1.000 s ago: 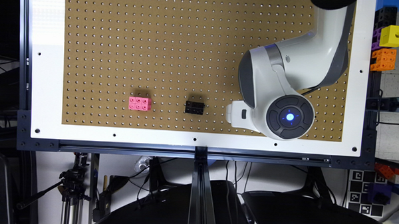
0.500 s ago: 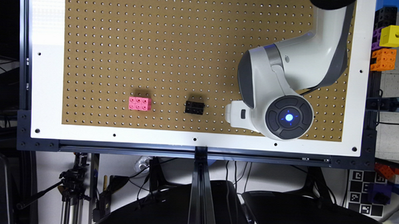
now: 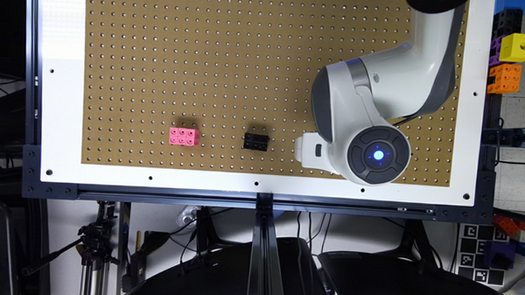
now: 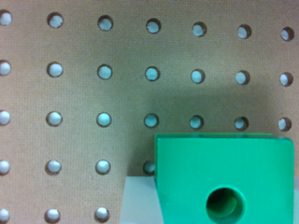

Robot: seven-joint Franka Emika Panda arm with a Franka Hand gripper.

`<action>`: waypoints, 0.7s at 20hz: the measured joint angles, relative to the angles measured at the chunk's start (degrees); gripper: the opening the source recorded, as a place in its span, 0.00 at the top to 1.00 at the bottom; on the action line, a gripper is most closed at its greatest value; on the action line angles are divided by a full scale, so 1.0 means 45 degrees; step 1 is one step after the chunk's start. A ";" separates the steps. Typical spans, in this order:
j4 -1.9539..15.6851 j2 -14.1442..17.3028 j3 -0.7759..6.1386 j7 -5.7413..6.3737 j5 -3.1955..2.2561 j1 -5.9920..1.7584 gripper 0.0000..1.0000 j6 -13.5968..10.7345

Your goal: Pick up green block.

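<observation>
The green block (image 4: 224,177) is a bright green cube with one round dark hole in its face, seen close up in the wrist view on the brown pegboard (image 4: 93,93). My gripper (image 4: 219,205) is shut on it, and a pale grey finger (image 4: 140,200) lies flush against one side of the block. In the exterior view the gripper (image 3: 308,151) is a white part low over the board near its front edge, towards the exterior view's right. The arm covers the block there.
A pink brick (image 3: 183,136) and a small black brick (image 3: 256,141) lie on the pegboard (image 3: 204,53) to the exterior view's left of the gripper. A yellow cube (image 3: 517,47) and orange bricks (image 3: 504,78) sit off the board at the exterior view's right edge.
</observation>
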 joint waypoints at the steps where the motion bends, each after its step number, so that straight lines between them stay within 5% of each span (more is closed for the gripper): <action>1: 0.0001 -0.0029 -0.0025 0.0000 -0.0002 -0.0002 1.00 -0.0047; 14: 0.0004 -0.1313 -0.0048 0.0001 -0.0002 0.0010 1.00 -0.1443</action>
